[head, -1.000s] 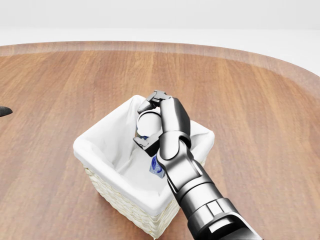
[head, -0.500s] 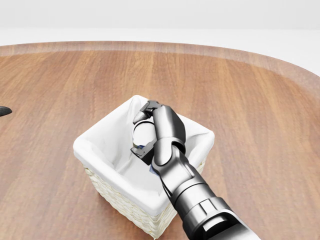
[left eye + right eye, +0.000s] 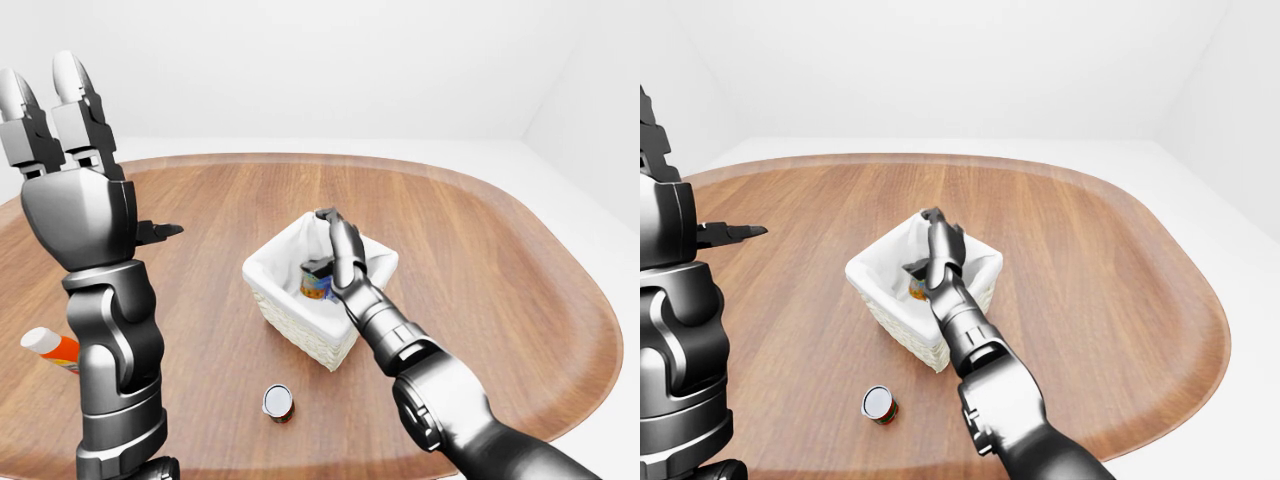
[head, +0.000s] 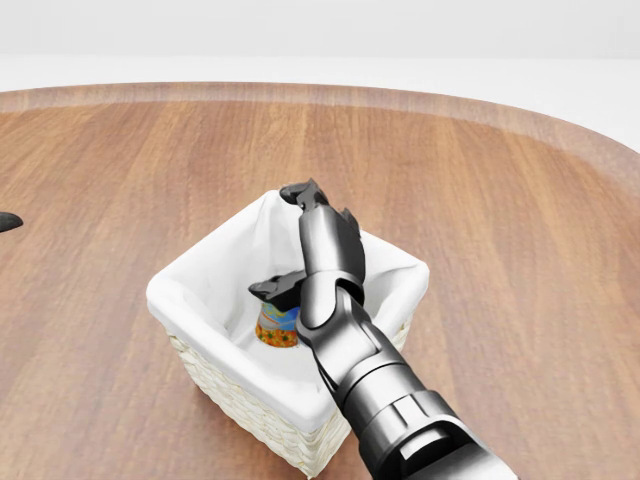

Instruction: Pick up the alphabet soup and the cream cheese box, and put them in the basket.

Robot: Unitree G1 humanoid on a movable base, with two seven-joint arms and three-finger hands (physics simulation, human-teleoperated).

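Right hand [image 4: 305, 240] hangs released over the basket [image 4: 200, 370], alphabet soup [image 4: 277, 326] lying inside; left hand [image 3: 60, 130] raised, fingers spread.

Your robot's arms are shiny dark grey metal with round joints; each hand [image 3: 70, 205] has slender dark-tipped fingers [image 3: 75, 85].

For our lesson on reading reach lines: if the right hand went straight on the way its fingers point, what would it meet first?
Probably the white liner at the basket's far wall: the right hand points along the basket toward the head view's top. The can sits beside it. Depth is unclear.
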